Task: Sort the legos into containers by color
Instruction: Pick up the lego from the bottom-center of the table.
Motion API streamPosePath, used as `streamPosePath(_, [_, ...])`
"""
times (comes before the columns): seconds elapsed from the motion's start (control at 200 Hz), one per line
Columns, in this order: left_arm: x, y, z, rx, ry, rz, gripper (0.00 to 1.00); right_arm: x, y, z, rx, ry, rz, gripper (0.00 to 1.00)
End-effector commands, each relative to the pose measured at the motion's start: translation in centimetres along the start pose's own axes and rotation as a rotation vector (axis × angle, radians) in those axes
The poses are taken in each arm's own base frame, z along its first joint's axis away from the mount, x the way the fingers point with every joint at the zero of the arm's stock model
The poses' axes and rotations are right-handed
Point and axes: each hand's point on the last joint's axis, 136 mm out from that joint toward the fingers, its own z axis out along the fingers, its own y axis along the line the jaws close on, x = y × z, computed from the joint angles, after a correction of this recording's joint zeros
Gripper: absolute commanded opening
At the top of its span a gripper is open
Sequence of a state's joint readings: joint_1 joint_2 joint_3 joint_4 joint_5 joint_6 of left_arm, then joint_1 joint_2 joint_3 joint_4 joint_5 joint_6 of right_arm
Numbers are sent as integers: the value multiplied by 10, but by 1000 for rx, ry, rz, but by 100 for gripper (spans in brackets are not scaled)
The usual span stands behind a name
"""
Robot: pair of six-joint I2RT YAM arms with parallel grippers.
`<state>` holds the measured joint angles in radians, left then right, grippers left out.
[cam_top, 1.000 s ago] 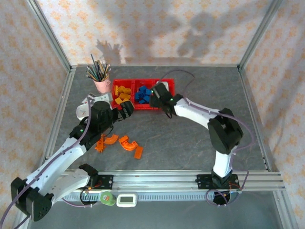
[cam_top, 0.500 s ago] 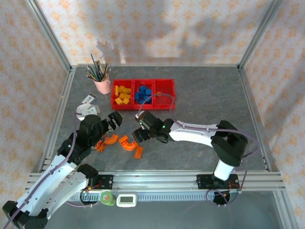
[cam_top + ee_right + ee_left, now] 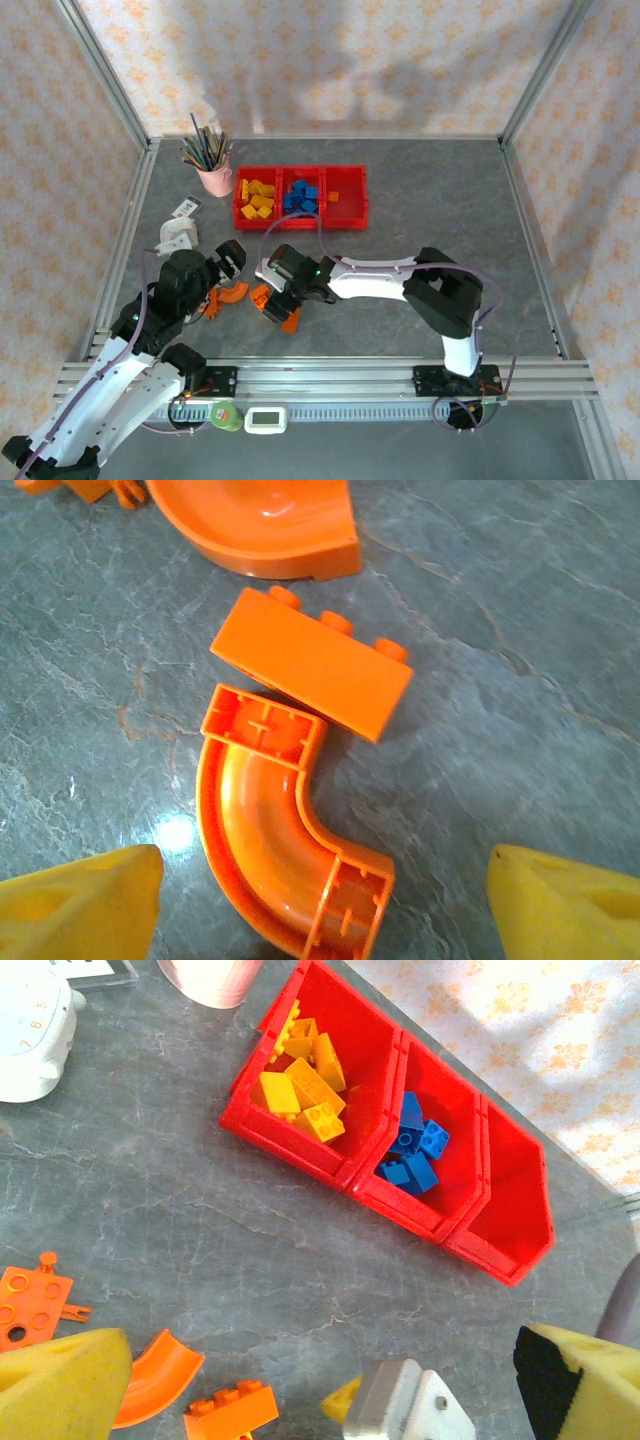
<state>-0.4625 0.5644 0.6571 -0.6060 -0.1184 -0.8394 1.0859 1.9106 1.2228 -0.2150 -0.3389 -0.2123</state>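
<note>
The containers (image 3: pixel 300 226) are three joined red bins at the back. The left one holds yellow legos (image 3: pixel 258 197), the middle one blue legos (image 3: pixel 300 196), the right one a single orange lego (image 3: pixel 333 196). Orange legos lie loose on the near table: two arches, bricks and a plate (image 3: pixel 291 321). My right gripper (image 3: pixel 325 900) hangs open low over a curved orange arch (image 3: pixel 260 850), which lies between its yellow fingers (image 3: pixel 80 905) untouched. A three-stud orange brick (image 3: pixel 310 675) lies against that arch. My left gripper (image 3: pixel 320 1360) is open and empty just left of it, above an orange arch (image 3: pixel 160 1370) and an orange brick (image 3: pixel 230 1412).
A pink cup of pencils (image 3: pixel 212 170) stands left of the bins, with a white timer (image 3: pixel 178 235) and a small card (image 3: pixel 185 207) nearer. A flat orange plate (image 3: pixel 30 1305) lies at the left. The two arms' heads are close together. Aluminium rails border the table.
My right arm has swung from the bins down to the loose orange pieces, its jaws opening wider. My left arm has drawn back toward the near left, still open.
</note>
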Motion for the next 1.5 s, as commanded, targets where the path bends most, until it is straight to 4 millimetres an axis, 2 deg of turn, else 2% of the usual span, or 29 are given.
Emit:
streamPosePath(0.0, [4,16,1,-65,2,6,99,0,9,4,-34,25,-99,85])
streamPosePath(0.1, [3,17,1,-71,-3,3,99,4,10,11,-35,41,-136,85])
streamPosePath(0.24, [1,19,-1,-75,-16,-5,99,7,3,22,-3,71,-147,85])
streamPosePath(0.445, [-1,20,-4,-78,-24,-5,99,15,-8,26,52,100,-169,77])
streamPosePath(0.631, [-1,17,-3,-68,-21,-7,99,21,-13,24,85,121,-174,64])
streamPosePath(0.791, [0,16,-2,-64,-16,-8,99,12,-15,17,99,90,-174,51])
streamPosePath(0.936, [-1,15,-2,-63,-18,-9,99,3,-15,13,102,58,-165,43])
streamPosePath(1.086, [-1,15,-2,-62,-18,-9,99,-5,-18,6,101,26,-140,37])
streamPosePath(1.251, [-2,14,-3,-55,-20,-10,99,-17,-24,-9,85,-27,-95,36])
streamPosePath(1.497, [-3,4,-2,-26,-9,2,99,-31,-50,-50,85,-123,30,35])
